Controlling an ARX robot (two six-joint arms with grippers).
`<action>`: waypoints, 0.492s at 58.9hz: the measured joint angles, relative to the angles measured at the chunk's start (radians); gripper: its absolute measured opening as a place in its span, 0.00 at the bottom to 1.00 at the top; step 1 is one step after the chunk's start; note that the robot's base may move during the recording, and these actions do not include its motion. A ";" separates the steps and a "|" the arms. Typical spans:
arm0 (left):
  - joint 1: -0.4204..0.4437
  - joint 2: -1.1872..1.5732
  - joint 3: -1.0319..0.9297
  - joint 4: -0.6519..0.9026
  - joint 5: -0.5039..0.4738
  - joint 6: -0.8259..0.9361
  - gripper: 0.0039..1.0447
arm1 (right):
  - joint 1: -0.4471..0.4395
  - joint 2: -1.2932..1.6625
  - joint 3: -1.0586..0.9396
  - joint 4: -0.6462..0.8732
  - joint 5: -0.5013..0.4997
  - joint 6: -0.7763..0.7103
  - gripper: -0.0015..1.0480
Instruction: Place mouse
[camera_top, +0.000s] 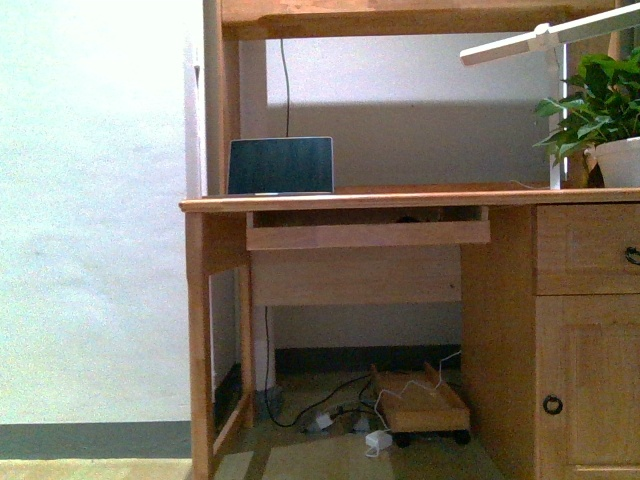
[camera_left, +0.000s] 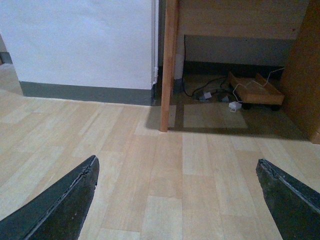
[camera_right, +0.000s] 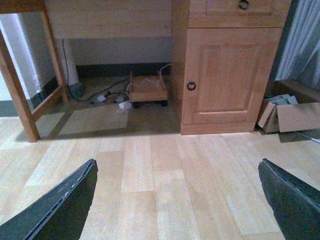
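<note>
Wooden desk (camera_top: 400, 198) ahead. Laptop (camera_top: 280, 166) stands open on its top, with potted plant (camera_top: 600, 110) and lamp arm (camera_top: 540, 38) to the right. Cables and wheeled board (camera_top: 420, 402) lie on the floor beneath.

Mouse (camera_top: 406, 218): only a dark sliver shows in the pull-out tray (camera_top: 368, 234), behind its front lip. Heading and long axis unreadable.

Left gripper (camera_left: 176, 161) and right gripper (camera_right: 176, 162): fingers wide, empty, above floor.

You face a desk (camera_top: 400, 198) of warm, smooth wood with visible grain. The laptop screen (camera_top: 280, 165) on it is dark and smooth. The floor (camera_left: 165, 190) is pale wood-look planking with a soft sheen. At far right sits a matt brown cardboard box (camera_right: 295, 116). Your left gripper (camera_left: 176, 161) has matt black, rough-edged fingers (camera_left: 60, 205).
</note>
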 joint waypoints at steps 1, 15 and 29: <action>0.000 0.000 0.000 0.000 0.000 0.000 0.93 | 0.000 0.000 0.000 0.000 0.000 0.000 0.93; 0.000 0.000 0.000 0.000 0.000 0.000 0.93 | 0.000 0.000 0.000 0.000 0.000 0.000 0.93; 0.000 0.000 0.000 0.000 0.000 0.000 0.93 | 0.000 0.000 0.000 0.000 0.000 0.000 0.93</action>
